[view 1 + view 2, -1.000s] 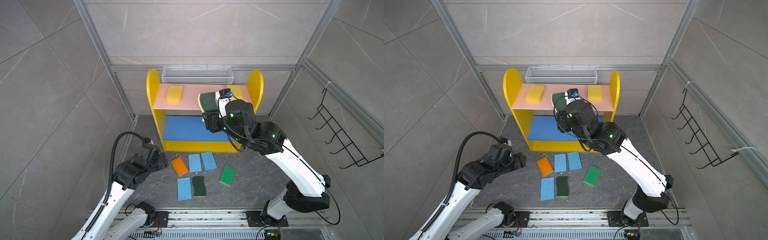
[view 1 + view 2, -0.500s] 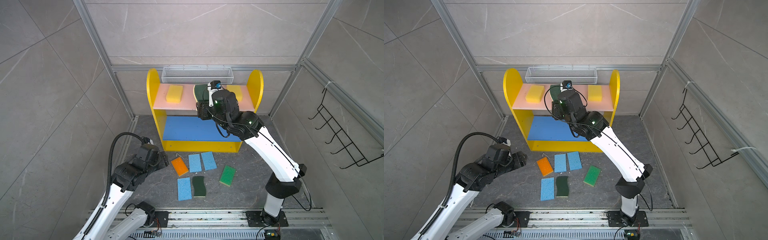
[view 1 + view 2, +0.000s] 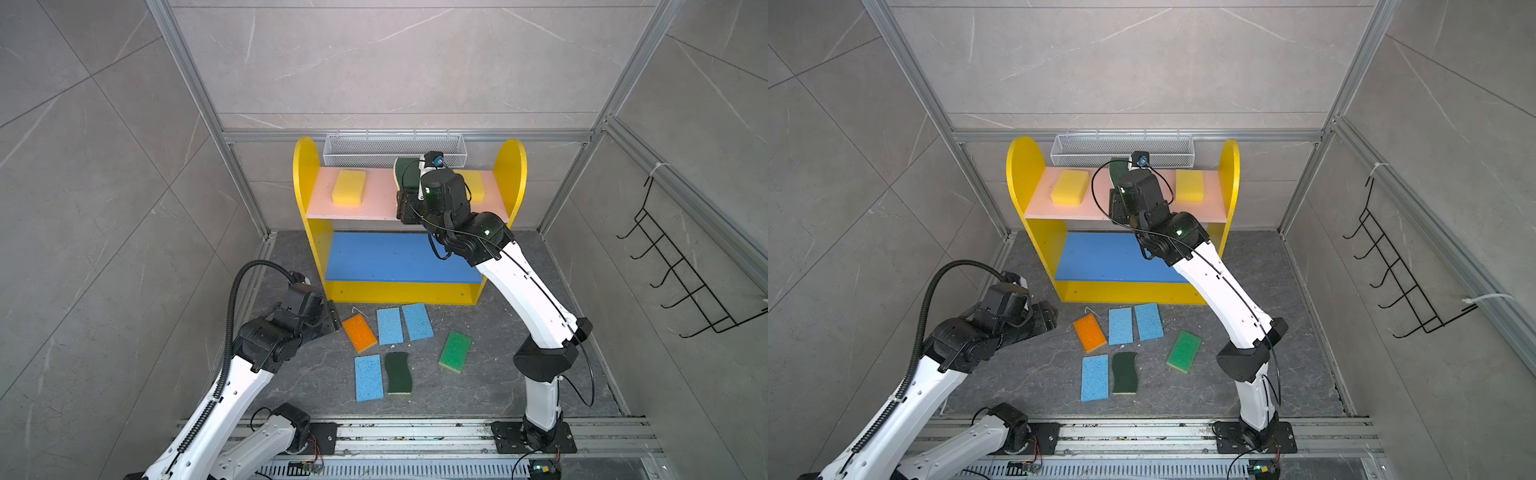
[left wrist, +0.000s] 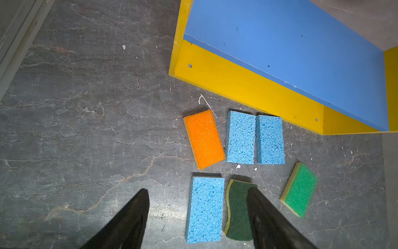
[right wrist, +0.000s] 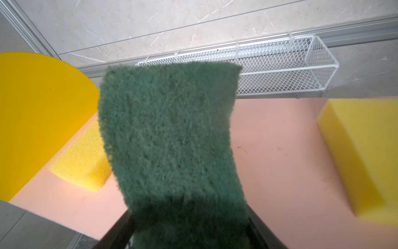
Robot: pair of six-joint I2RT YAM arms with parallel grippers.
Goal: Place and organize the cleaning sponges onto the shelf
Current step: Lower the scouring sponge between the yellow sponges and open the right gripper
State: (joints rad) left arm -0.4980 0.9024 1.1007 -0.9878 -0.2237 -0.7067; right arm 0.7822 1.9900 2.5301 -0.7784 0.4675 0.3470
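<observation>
Left gripper [image 4: 197, 190]: jaws apart, empty, beside orange-topped sponge [image 3: 359, 332]. Floor [image 3: 490, 386] also: three light-blue sponges [image 3: 390, 326], dark-green scourer [image 3: 398, 372], bright-green-topped sponge [image 3: 456, 350]. Shelf [image 3: 305, 178]: two yellow blocks [image 3: 349, 188] on pink board [image 3: 378, 203]. Right gripper [image 5: 189, 226]: clamped on second scourer [image 5: 170, 133] above that board, between the blocks.

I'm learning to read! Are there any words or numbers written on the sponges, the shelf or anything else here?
No text can be read anywhere. The orange sponge, the dark-green scourer over the pink board, the shelf and the wire basket show no words, numbers or signs.
</observation>
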